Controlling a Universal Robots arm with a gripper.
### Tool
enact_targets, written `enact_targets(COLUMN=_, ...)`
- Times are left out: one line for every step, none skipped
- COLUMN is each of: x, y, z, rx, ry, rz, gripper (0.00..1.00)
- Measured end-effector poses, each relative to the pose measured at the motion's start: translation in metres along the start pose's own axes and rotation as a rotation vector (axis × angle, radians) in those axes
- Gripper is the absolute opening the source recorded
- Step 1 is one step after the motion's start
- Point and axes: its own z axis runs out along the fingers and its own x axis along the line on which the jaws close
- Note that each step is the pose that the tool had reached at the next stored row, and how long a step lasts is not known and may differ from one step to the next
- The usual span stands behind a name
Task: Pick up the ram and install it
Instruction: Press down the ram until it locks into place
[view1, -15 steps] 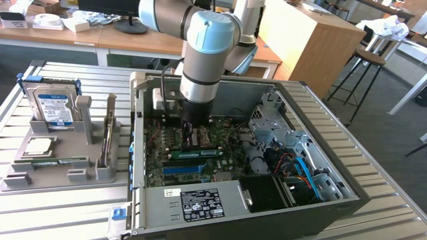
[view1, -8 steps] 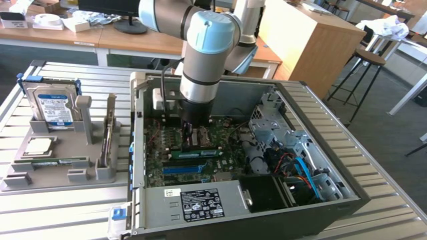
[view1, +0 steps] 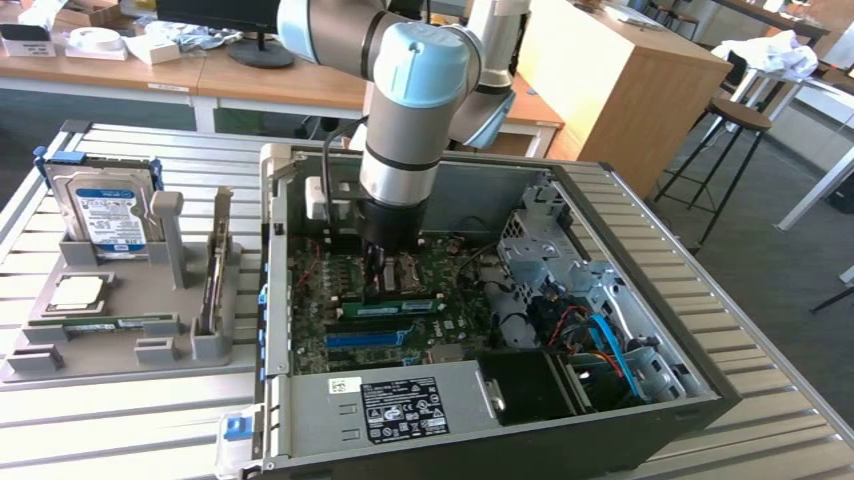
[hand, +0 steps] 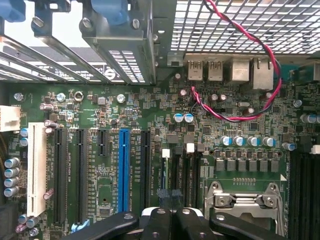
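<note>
A: Where does the ram (view1: 391, 301) lie from my gripper (hand: 172, 220)?

B: Directly below the jaws, inside the computer case (view1: 694, 395), on the motherboard (hand: 150, 115) slots.

A: Its long axis?

B: Across the exterior view, left to right, beside the blue slot (view1: 374, 338).

A: Jaw state?

B: Fully closed; they do not pinch the stick.

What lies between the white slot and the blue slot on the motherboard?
Three black slots, two long and one short, lie between the white slot and the blue slot; the wrist view shows this.
</note>
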Motion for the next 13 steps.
enact_targets(x=0.000, y=0.0001, z=-0.0018, rx=-0.0007, ry=0.0006, rz=0.000, gripper=0.10)
enact_targets(x=0.000, y=0.0002, z=-0.0039, rx=-0.0013, ry=0.0017, rz=0.000, gripper=0.10)
enact_targets(x=0.000, y=0.0002, z=-0.0056, rx=-0.0013, ry=0.0016, rz=0.000, gripper=0.10)
enact_targets(x=0.000, y=0.0002, z=-0.0075, rx=-0.0013, ry=0.0016, rz=0.000, gripper=0.10)
enact_targets(x=0.000, y=0.0002, z=-0.0097, rx=-0.0013, ry=0.0017, rz=0.000, gripper=0.10)
enact_targets(x=0.000, y=0.0003, z=-0.0122, rx=-0.0014, ry=0.0017, rz=0.000, gripper=0.10)
enact_targets(x=0.000, y=0.0003, z=-0.0149, rx=-0.0014, ry=0.0018, rz=0.000, gripper=0.10)
enact_targets(x=0.000, y=0.0003, z=-0.0179, rx=-0.0013, ry=0.0017, rz=0.000, gripper=0.10)
enact_targets(x=0.000, y=0.0003, z=-0.0207, rx=-0.0013, ry=0.0017, rz=0.000, gripper=0.10)
enact_targets(x=0.000, y=0.0003, z=-0.0236, rx=-0.0014, ry=0.0017, rz=0.000, gripper=0.10)
enact_targets(x=0.000, y=0.0003, z=-0.0263, rx=-0.0014, ry=0.0017, rz=0.000, gripper=0.10)
enact_targets(x=0.000, y=0.0003, z=-0.0291, rx=-0.0014, ry=0.0018, rz=0.000, gripper=0.10)
enact_targets(x=0.001, y=0.0004, z=-0.0318, rx=-0.0014, ry=0.0018, rz=0.000, gripper=0.10)
